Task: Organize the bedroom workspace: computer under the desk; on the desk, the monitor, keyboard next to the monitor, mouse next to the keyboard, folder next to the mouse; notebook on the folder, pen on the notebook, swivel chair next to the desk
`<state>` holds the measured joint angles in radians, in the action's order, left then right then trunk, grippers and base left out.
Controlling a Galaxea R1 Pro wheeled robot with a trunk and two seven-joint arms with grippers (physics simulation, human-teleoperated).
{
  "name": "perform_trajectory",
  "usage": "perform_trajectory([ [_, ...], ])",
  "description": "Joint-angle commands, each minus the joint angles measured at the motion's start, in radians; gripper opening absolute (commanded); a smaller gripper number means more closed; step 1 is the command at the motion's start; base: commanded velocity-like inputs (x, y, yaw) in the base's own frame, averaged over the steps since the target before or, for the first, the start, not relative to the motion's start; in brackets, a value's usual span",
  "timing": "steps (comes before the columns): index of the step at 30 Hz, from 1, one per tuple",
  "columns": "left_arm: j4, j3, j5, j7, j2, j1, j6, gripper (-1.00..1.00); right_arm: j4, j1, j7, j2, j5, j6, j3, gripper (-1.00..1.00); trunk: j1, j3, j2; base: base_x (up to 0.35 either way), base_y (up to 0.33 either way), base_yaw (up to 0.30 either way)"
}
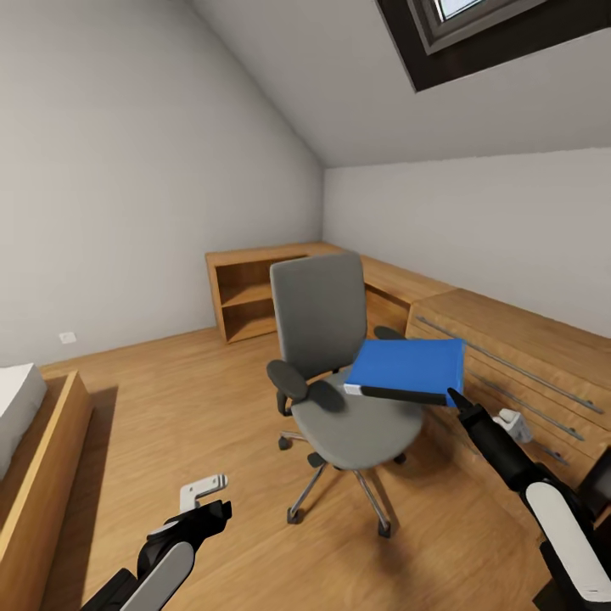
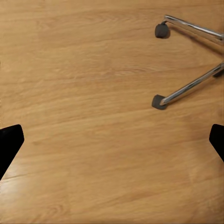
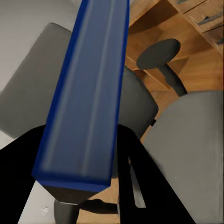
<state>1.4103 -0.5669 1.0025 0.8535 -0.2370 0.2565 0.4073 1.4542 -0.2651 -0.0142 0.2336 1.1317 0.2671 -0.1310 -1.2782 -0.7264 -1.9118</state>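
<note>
The folder (image 1: 409, 367) is thick, flat and bright blue, with a dark edge along the side near me. It is up in the air above the front of the swivel chair (image 1: 327, 356), tipped a little, not lying on the seat. In my right wrist view the folder (image 3: 88, 93) shows its long blue edge — it runs straight out from between my fingers.

My right gripper (image 1: 454, 397) is closed on the near corner of the folder. My right arm reaches up and forward from the low right side, black near the tip and white lower down.

The swivel chair has a grey seat and a tall grey back, black armrests and a shiny star base on little wheels. It stands on the light wood floor (image 1: 212, 407), just beside the long oak drawers (image 1: 509, 356) with bar handles.

My left gripper (image 1: 204, 496) hangs low over the floor, well apart from the chair. Its fingers are spread wide — it is open and holds nothing. In my left wrist view I see two shiny chair legs (image 2: 186, 88) with dark wheels on the wood.
</note>
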Motion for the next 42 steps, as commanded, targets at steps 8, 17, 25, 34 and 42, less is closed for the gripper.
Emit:
perform_trajectory([
  [8, 0.001, -0.002, 0.002, 0.008, -0.001, 0.001, 0.001, 1.0, 0.105, 0.036, 0.107, -0.008, 0.028, 0.015, -0.001, -1.0, 0.031, 0.024, 0.056, 0.0, 0.0, 0.0],
  [17, 0.001, -0.002, 0.003, 0.008, -0.001, 0.001, 0.001, 1.0, 0.11, 0.04, 0.066, -0.013, 0.313, 0.019, -0.007, -1.0, 0.065, 0.052, 0.119, 0.0, 0.0, 0.0],
  [25, -0.001, -0.004, 0.01, 0.009, 0.004, 0.001, 0.002, 1.0, 0.113, 0.054, 0.026, -0.006, 0.37, 0.02, -0.012, -1.0, 0.096, 0.077, 0.175, 0.0, 0.0, 0.0],
  [34, -0.153, -0.031, 0.008, 0.009, 0.024, 0.001, -0.006, 1.0, 0.114, 0.056, 0.023, 0.0, 0.376, 0.018, -0.051, -1.0, 0.131, 0.106, 0.238, 0.0, 0.0, 0.0],
  [42, -0.637, -0.285, -0.002, -0.14, 0.13, 0.001, -0.249, 1.0, 0.115, 0.056, 0.034, -0.011, 0.38, 0.012, -0.059, -1.0, 0.161, 0.131, 0.294, 0.0, 0.0, 0.0],
])
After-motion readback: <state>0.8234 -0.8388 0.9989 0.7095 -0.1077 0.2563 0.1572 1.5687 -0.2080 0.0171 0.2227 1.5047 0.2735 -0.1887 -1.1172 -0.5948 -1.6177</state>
